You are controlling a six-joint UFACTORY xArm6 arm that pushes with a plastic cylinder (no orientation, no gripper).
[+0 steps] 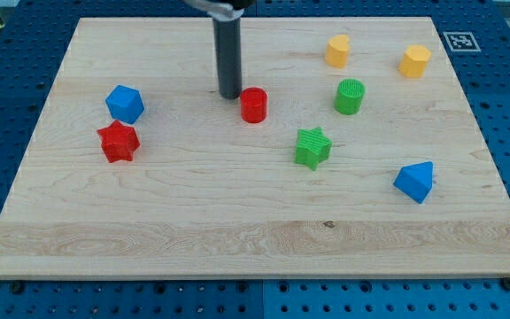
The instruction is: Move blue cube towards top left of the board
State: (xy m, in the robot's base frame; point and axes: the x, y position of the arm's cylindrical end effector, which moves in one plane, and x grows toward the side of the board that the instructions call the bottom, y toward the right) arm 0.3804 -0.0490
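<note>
Blue pegboard surrounds a pale wooden worktop (255, 239), and that bare strip of wood at the view's bottom is where I start.

Working from near to far now. Closest block is the blue wedge-like one (414, 182), low on the view's right. Next up, the green star (312, 147), sitting at about ten o'clock from that wedge, well apart from it. Level with it across the worktop is the red star (118, 142), on the view's left.

And there's the one I care about: the blue cube (125, 104), just beside the red star at roughly one o'clock from it, the two looking as if they almost touch. It sits on the left half of the board, around mid-height.

Moving back: the red cylinder (253, 105), near centre, and my tip (230, 95) is planted just beside it, at about ten o'clock from the cylinder, no gap showing between them. From my tip, the blue cube lies out at nine o'clock, well apart.

No claw on this rod, so nothing to spread or pinch.

Farther still, the green cylinder (350, 97), then the two yellow blocks at the back: one (337, 50) at eleven o'clock from the green cylinder, the other yellow block (415, 61) toward the view's right.
</note>
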